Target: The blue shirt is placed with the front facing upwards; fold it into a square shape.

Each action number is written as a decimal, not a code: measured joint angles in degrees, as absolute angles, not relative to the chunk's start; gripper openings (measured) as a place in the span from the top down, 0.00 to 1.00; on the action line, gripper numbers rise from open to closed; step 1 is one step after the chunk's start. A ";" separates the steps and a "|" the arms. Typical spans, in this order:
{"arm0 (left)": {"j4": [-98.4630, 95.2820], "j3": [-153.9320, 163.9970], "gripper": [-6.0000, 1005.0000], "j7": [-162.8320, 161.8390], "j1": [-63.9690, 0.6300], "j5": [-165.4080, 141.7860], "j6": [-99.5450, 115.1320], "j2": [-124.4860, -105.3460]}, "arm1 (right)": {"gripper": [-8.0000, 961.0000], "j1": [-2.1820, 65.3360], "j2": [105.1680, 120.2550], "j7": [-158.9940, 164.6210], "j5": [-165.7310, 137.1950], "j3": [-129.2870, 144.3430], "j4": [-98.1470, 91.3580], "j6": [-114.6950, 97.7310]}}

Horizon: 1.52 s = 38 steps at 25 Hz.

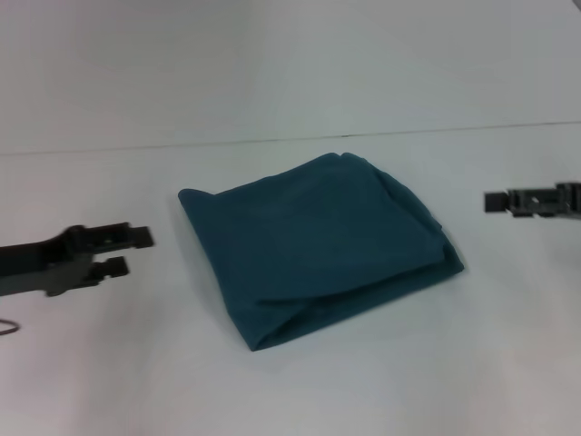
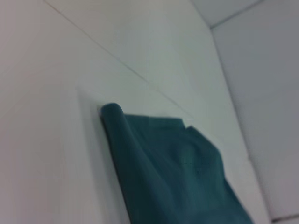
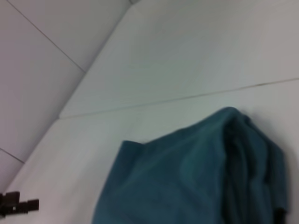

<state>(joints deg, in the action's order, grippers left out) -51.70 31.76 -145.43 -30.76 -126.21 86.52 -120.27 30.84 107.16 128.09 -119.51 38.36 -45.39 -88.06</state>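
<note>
While the blue shirt (image 1: 318, 245) lay folded into a rough square at frame centre on the tabletop (image 1: 272, 73), we found the left end effector (image 1: 127, 252) released at left; the right end effector (image 1: 495, 202) stood clear, its jaws open, consistent with folding judged complete.

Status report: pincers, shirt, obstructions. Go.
Left pincer open, clear of the shirt on its left. Right pincer clear on its right, holding nothing. Shirt folded into a rough square on the table. Nothing in the way.
</note>
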 joint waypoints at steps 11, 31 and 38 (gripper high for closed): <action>-49.03 45.23 0.24 -151.89 -36.40 -128.79 73.52 -120.58 | 0.02 28.32 107.56 122.75 -119.76 38.21 -45.20 -87.93; -35.03 46.02 0.24 -158.12 -44.73 -133.61 63.77 -121.22 | 0.02 28.24 108.02 120.97 -119.40 38.04 -45.07 -87.61; -32.32 46.45 0.24 -158.25 -46.20 -133.61 61.36 -121.42 | 0.02 28.32 108.20 120.61 -119.30 37.59 -45.08 -87.64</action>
